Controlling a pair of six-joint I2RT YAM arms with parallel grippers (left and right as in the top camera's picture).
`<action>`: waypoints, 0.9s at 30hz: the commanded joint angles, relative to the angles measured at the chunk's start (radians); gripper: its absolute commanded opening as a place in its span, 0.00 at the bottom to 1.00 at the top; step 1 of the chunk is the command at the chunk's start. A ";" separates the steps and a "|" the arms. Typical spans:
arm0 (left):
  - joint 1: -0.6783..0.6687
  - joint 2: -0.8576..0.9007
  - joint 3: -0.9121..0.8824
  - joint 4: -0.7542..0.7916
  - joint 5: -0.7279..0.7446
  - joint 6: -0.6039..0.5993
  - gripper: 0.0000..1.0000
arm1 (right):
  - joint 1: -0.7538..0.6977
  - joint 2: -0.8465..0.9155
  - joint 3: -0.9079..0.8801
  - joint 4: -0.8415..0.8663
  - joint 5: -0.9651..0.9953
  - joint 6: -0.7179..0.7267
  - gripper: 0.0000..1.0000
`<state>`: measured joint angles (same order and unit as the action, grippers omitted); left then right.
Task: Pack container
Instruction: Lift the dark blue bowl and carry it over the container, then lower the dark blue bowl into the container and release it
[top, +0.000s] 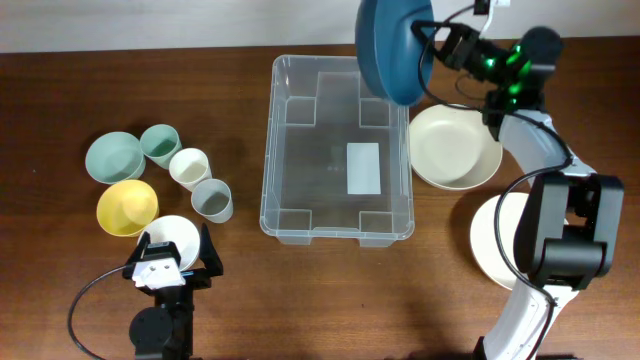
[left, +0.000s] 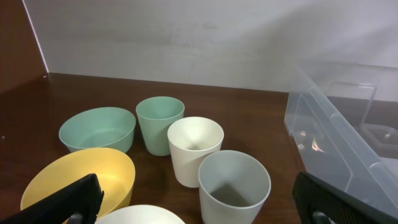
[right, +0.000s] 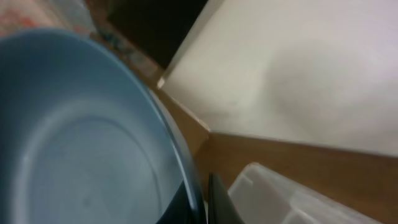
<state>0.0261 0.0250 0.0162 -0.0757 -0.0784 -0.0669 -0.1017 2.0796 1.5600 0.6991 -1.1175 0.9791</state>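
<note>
White bowl (top: 172, 236) sits nearest, just ahead of the left gripper (top: 173, 254), whose jaws are wide and hold nothing. Past it are the yellow bowl (top: 127, 207), grey cup (top: 212, 200), cream cup (top: 189, 168), green bowl (top: 115, 157) and green cup (top: 160, 145), all on the table left of the container (top: 300, 160). Container is mid-table, empty bar its label, so nothing is packed yet. Cream bowl (top: 455, 147) and white dish (top: 490, 245) wait on its right. Farthest, the right gripper (top: 432, 42) is clamped on the blue bowl (top: 393, 50), tilted over the container's far right corner.
</note>
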 joint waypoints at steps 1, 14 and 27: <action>-0.004 -0.006 -0.007 0.002 0.001 0.019 1.00 | 0.018 -0.077 0.104 -0.159 0.059 -0.125 0.04; -0.004 -0.006 -0.007 0.002 0.001 0.019 1.00 | 0.183 -0.210 0.591 -1.378 0.978 -0.691 0.04; -0.004 -0.006 -0.007 0.002 0.001 0.019 1.00 | 0.404 -0.093 0.620 -1.522 1.380 -0.708 0.04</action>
<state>0.0261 0.0250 0.0162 -0.0757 -0.0784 -0.0669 0.3195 1.9324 2.1738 -0.8101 0.1749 0.2344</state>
